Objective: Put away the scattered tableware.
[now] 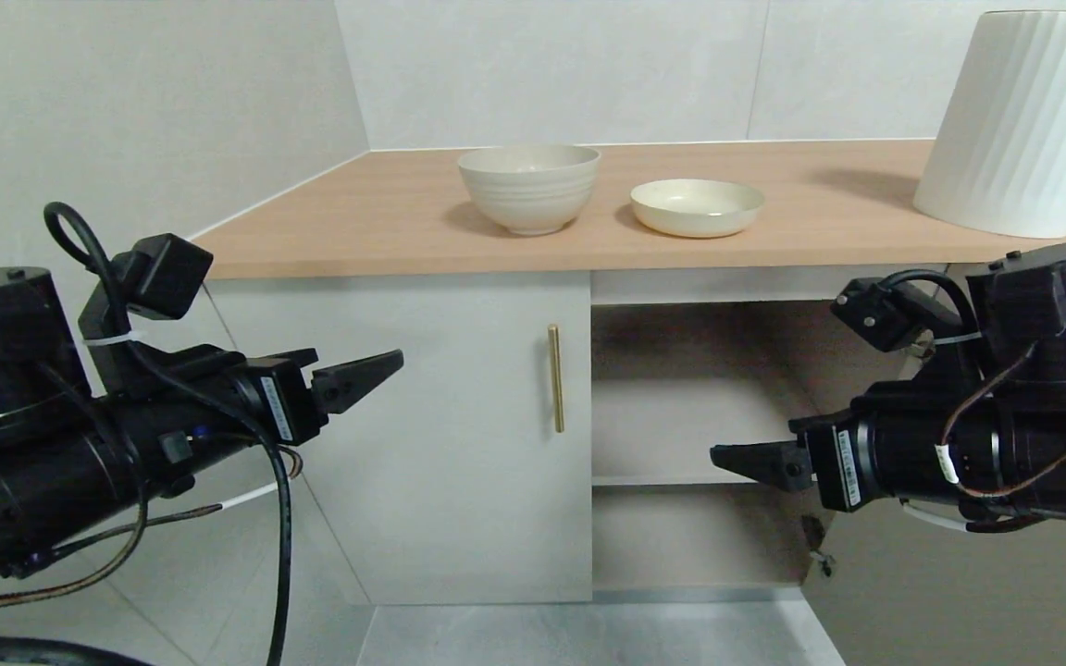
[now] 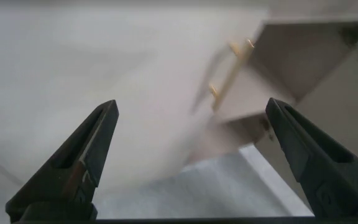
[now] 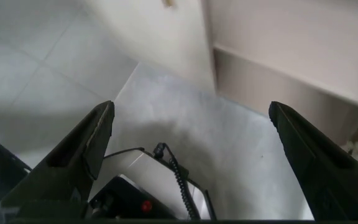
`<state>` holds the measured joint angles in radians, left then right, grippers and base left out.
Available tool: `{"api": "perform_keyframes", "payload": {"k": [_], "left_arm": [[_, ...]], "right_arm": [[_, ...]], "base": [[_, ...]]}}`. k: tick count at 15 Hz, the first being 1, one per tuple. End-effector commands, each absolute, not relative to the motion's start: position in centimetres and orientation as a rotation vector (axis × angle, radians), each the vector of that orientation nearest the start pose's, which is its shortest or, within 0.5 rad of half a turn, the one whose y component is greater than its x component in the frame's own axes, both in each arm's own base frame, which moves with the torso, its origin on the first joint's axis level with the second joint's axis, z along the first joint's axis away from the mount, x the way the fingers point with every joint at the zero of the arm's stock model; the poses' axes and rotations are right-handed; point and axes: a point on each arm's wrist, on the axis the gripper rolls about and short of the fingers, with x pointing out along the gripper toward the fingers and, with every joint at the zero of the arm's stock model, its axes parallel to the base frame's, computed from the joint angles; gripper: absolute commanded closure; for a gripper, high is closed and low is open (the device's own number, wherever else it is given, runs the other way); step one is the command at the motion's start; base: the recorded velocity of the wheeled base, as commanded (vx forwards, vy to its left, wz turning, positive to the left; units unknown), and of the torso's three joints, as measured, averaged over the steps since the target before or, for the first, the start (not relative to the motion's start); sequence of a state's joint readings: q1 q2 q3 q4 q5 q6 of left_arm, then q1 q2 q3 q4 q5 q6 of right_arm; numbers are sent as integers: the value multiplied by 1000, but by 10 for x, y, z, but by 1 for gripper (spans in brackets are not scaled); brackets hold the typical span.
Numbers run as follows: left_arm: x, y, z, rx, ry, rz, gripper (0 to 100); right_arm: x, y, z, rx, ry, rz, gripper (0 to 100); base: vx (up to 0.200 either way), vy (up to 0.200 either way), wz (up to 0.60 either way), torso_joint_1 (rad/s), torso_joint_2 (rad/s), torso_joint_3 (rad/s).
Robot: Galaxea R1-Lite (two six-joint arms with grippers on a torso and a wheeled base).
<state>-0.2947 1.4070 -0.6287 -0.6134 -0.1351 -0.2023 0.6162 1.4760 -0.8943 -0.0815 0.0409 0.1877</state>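
While the left claw (image 1: 376,368) hangs spread open and empty before the shut cabinet door (image 1: 440,435), deep bowl (image 1: 528,188) and shallow dish (image 1: 697,205) sit apart on the counter (image 1: 357,222). The right claw (image 1: 737,458), likewise spread and empty, is at the open compartment (image 1: 681,407).

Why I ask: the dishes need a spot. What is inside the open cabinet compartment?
One shelf splits the open compartment; what shows of both levels looks bare. The right gripper and its arm cover the compartment's right side, and the closed door hides the cabinet's left half.
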Motion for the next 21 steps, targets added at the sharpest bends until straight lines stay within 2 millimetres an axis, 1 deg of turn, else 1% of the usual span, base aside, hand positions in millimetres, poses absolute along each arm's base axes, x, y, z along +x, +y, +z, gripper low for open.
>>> {"api": "perform_keyframes", "payload": {"k": [1,3,5,7,8,10,12,14,19,21], "left_arm": [[220,-70,209,-185,212,-410,0],[219,-70,210,-185,211,-411,0],[216,-69,212,-186,199,-413,0],[210,-70,217,-187,178,-426,0],[203,-71,222,-187,166,-441,0],[193,-71,227,-183,200,-456,0],[193,-72,227,-182,227,-462,0],[197,-74,223,-183,248,-476,0],[200,-75,221,-184,258,-479,0],[201,-75,220,-185,265,-480,0]], "right_arm": [[202,144,217,30,555,594,0],[198,142,223,29,566,603,0],[194,139,228,26,576,603,0],[192,138,228,27,578,605,0],[189,136,231,36,570,631,0],[184,134,234,46,563,661,0],[184,133,234,43,557,657,0],[186,134,232,41,557,654,0],[191,132,231,47,553,635,0],[191,133,230,46,556,635,0]], "base": [[200,0,0,7,7,-2],[200,0,0,2,-5,5],[0,0,0,0,0,0],[0,0,0,0,0,0],[0,0,0,0,0,0],[0,0,0,0,0,0],[0,0,0,0,0,0],[0,0,0,0,0,0],[0,0,0,0,0,0],[0,0,0,46,-234,-200]]}}
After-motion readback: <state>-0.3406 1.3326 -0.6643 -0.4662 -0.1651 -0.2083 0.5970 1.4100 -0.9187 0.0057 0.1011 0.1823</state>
